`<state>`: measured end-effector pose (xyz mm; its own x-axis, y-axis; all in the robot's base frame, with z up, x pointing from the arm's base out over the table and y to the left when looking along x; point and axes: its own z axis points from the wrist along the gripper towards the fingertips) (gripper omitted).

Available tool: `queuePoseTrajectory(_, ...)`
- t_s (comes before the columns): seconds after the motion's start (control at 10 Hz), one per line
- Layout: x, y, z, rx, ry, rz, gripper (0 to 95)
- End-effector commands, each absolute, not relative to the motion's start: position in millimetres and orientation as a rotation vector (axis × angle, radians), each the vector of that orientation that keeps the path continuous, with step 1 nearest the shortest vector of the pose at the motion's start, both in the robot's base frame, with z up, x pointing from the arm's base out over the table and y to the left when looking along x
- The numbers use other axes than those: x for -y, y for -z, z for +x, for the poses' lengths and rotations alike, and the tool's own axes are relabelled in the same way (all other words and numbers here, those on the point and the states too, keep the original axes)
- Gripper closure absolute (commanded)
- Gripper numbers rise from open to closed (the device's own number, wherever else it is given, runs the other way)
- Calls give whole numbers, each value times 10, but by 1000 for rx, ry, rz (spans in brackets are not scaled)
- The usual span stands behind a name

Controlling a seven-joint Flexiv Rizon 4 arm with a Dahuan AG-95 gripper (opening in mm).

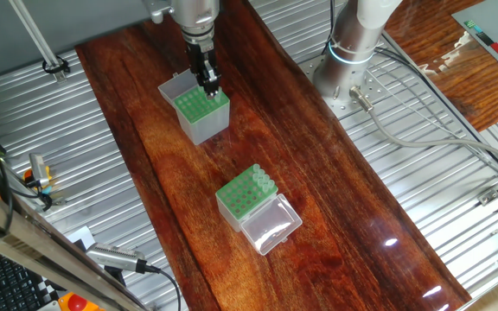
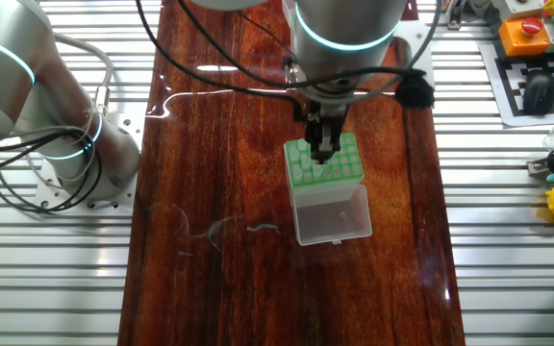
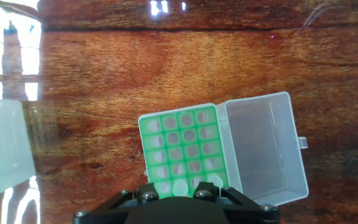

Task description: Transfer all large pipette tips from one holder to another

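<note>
Left and far on the dark wooden desk: taller box with grey-translucent plastic sides and a green hole-dotted top plate, with a clear flap open at its far side. The hand view shows pale discs in its holes, too blurred to read as seated pieces or bare wells. Right and nearer: shorter green-topped box with a large clear hinged lid lying open. A row of slim, pale, greenish translucent plastic pipette tips stands proud along its far right edge. Handling, as judged: the tips are very light, thin-walled and smooth, so likely to slip or tilt. Best taken just under the wide round collar and lifted straight up. Claw: poised upright over the taller box's right corner, well above the plate. Its fingers look close together, but how far apart they are, and whether a tip sits between them, cannot be told.
</note>
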<state>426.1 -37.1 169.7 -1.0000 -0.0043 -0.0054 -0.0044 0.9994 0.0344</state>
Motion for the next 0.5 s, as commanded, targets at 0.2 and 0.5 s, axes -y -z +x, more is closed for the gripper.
queuePoseTrajectory(0.2,377,-1731,4251,-3140,-71,-70,760)
queuePoseTrajectory(0.5,377,-1731,4251,-3120,-77,-154,760)
